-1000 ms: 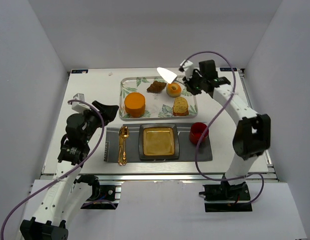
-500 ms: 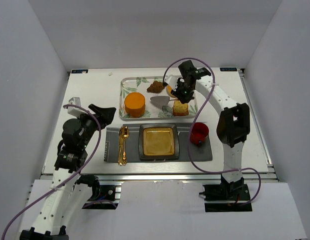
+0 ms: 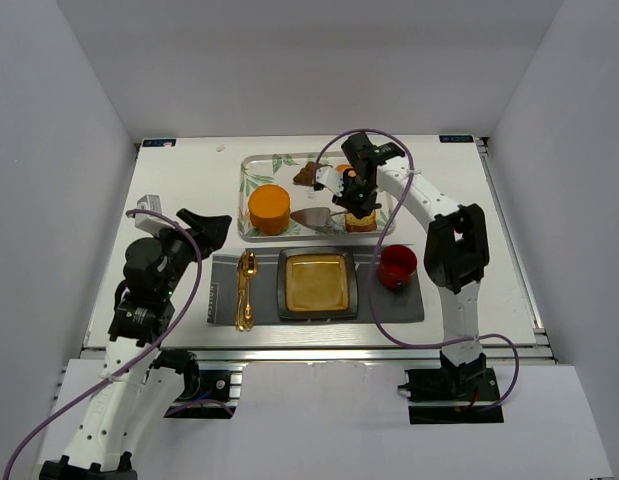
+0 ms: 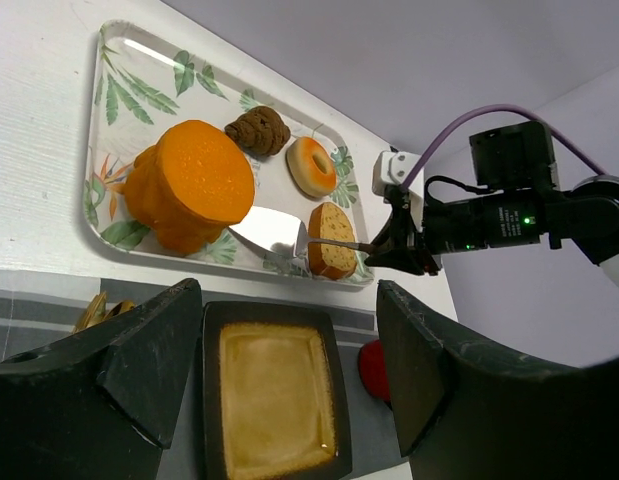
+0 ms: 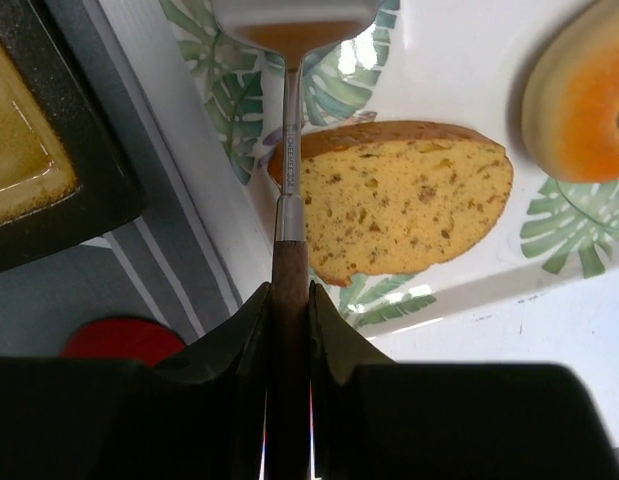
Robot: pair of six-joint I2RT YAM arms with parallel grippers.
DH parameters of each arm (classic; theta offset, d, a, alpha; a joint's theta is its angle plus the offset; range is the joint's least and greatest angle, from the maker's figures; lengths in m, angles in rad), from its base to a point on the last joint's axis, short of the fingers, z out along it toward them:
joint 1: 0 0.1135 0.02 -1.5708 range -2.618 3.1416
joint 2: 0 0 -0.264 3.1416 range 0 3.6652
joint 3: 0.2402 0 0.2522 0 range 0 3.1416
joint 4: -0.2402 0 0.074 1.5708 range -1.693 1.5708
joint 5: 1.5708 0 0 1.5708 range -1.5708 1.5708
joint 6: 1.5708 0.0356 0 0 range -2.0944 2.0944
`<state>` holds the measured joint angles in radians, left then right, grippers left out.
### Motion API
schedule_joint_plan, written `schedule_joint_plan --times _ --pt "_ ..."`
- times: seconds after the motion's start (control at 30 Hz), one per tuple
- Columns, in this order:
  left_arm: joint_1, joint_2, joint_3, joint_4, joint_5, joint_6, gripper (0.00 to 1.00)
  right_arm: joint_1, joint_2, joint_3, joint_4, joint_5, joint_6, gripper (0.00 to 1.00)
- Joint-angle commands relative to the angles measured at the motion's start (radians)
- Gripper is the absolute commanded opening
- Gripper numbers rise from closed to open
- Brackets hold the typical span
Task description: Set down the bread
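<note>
I saw right gripper (image 5: 287, 300) clenched on the wooden-handled metal spatula (image 4: 274, 230), blade beside the thick round orange bun (image 3: 269, 209), which sat in the leaf-print tray (image 3: 245, 172); left gripper (image 4: 289, 345) hung with jaws apart.

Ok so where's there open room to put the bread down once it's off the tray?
The square plate is bare, bordered by the gold cutlery and the red cup. White table left of the tray is open too. The tray's right half is crowded: spatula, slice, donut and the right fingers sit close together beside the bread.
</note>
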<state>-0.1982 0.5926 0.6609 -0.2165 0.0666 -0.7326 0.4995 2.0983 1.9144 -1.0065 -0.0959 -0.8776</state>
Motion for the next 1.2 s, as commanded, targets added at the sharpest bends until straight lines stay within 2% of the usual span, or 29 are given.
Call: schedule_joint_plan --times 0.0,0.37,0.7,1.17 --pt "0.005 -0.017 0.017 -0.020 -0.016 0.013 0.80 0.011 0.029 0.029 0.000 -0.010 -0.023 0.00" --pt "0.003 -0.025 0.023 -0.034 -0.022 0.012 0.80 0.037 0.074 0.060 0.008 -0.067 0.000 0.00" --pt "0.003 -0.024 0.023 -0.038 -0.016 0.009 0.80 0.040 0.100 0.071 0.072 -0.128 0.069 0.00" --pt "0.003 -0.019 0.055 -0.072 -0.027 0.012 0.80 0.040 0.131 0.112 0.147 -0.205 0.086 0.00"
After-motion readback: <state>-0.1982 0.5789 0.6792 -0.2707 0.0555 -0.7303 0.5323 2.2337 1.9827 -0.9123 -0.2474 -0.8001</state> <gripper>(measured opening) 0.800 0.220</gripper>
